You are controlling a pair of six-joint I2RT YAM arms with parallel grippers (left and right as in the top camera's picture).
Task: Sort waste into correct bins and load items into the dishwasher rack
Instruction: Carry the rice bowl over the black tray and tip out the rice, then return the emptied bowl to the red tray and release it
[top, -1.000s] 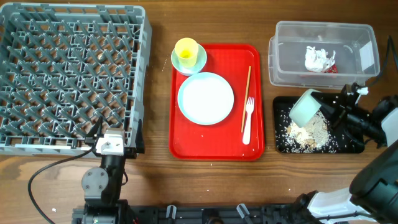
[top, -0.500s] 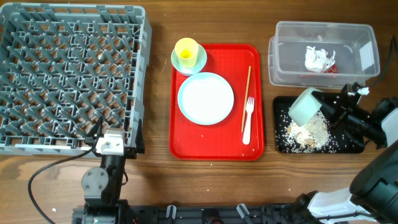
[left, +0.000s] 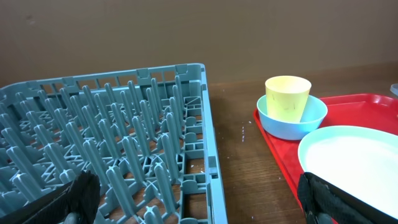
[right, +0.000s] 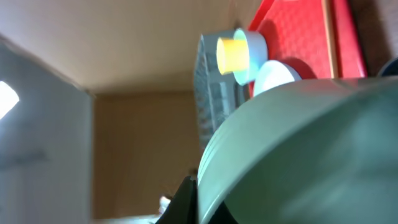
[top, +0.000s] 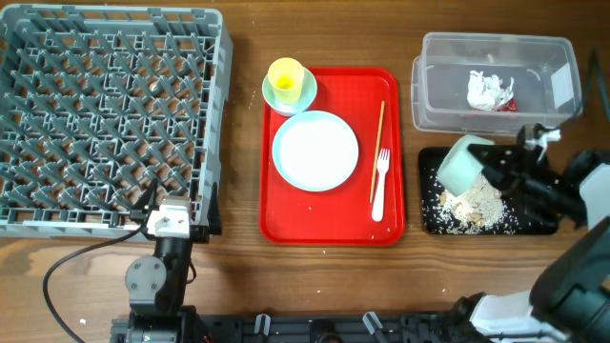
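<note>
My right gripper (top: 492, 165) is shut on the rim of a pale blue-green bowl (top: 464, 164), held tipped on its side over the black tray (top: 543, 223), where a heap of rice scraps (top: 472, 203) lies. The bowl fills the lower right of the right wrist view (right: 311, 155). The red-and-white wrapper (top: 490, 91) lies in the clear tub (top: 429, 95). The yellow cup (top: 285, 78) stands in the second blue-green bowl (top: 307, 93) beside the pale plate (top: 315, 151), white fork (top: 379, 183) and chopstick (top: 377, 151). My left gripper (left: 199, 205) is open by the grey dishwasher rack (top: 105, 114).
The plate, fork, chopstick, cup and second bowl all rest on a large red tray (top: 286, 214) at the table's middle. A black cable (top: 76, 257) runs along the front left. The left gripper is at the rack's front right corner.
My right gripper has lifted the bowl slightly up and to the left over the black tray. The left arm has not moved.
</note>
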